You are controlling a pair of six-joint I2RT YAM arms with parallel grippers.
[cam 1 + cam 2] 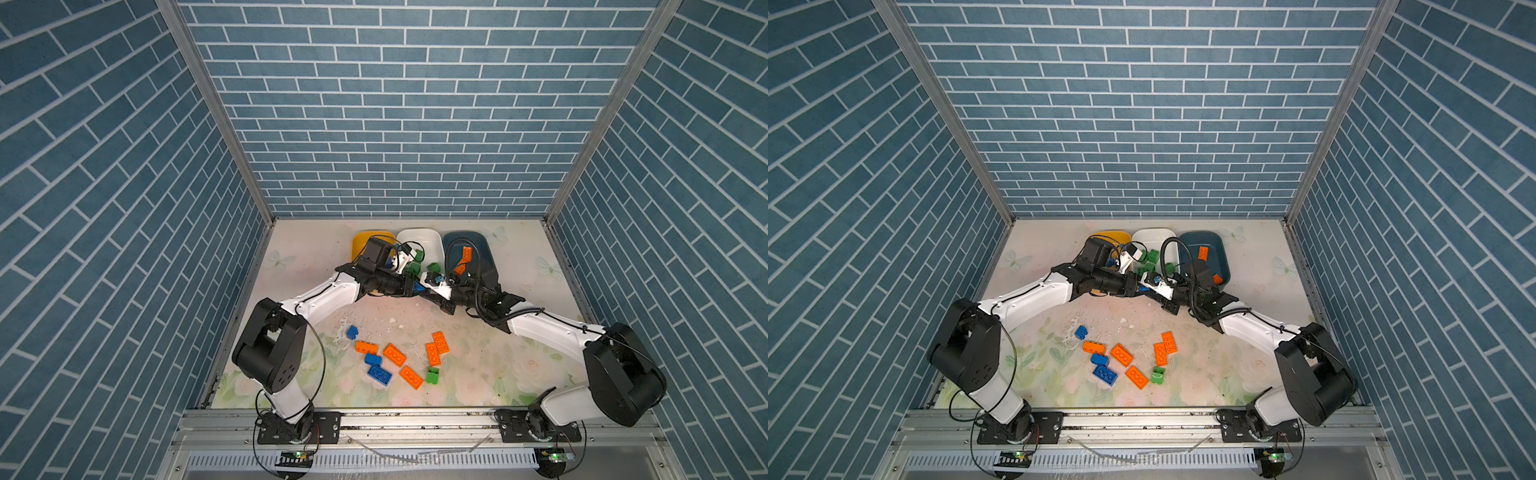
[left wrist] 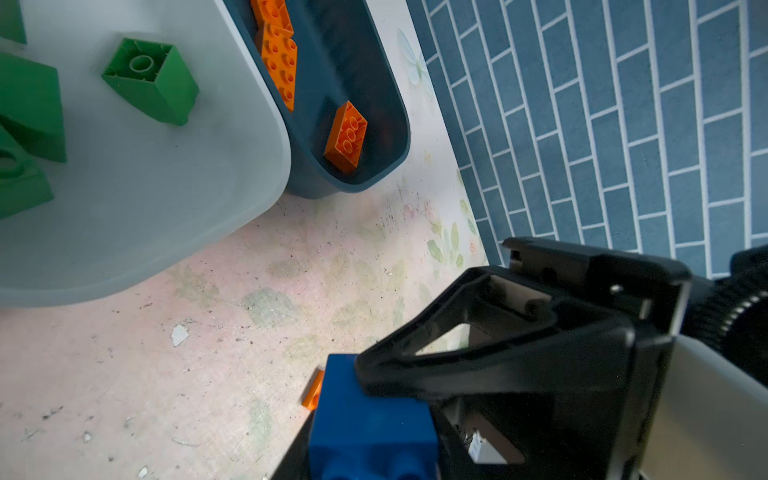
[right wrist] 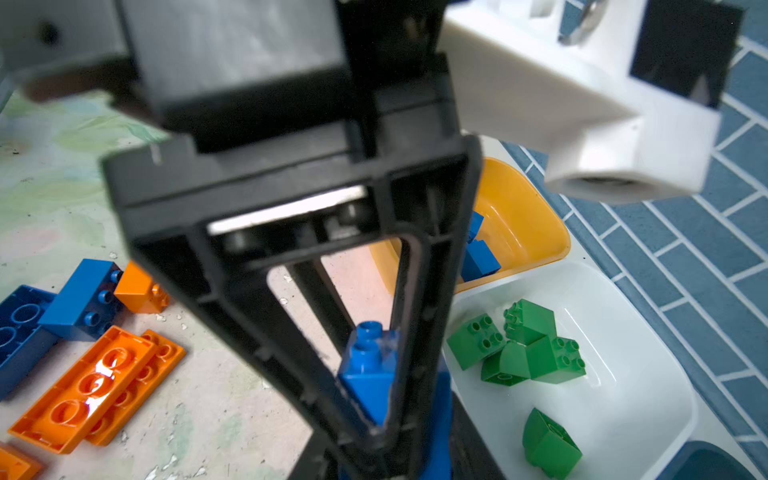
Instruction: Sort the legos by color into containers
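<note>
Blue brick-patterned walls (image 1: 415, 124) enclose a floral table (image 1: 519, 374). At its back stands the white tub (image 1: 428, 240), with the yellow tub (image 1: 362, 242) on the left arm's side and the teal tub (image 1: 489, 254) on the right arm's side. Sorting looks roughly half done, as far as shows: green bricks (image 3: 528, 345) lie in the white tub, orange bricks (image 2: 278, 54) in the teal one and blue bricks (image 3: 478, 259) in the yellow one, with no colour visibly misplaced. Nine loose bricks (image 1: 395, 354) lie well in front of the white tub: five orange, three blue and one green. Both arms meet just off the white tub's near edge, around its middle, over a blue brick (image 3: 368, 365). The left gripper (image 2: 345, 419) is clamped on that brick, one finger pressed against it in the left wrist view. The right gripper (image 3: 386, 399) is closed narrowly with the brick pinched between its jaws, so this reads as a handover above the table. I cannot tell whether it is one brick or two stuck together. By colour it belongs in the yellow tub, beside the white tub on the left arm's side.
</note>
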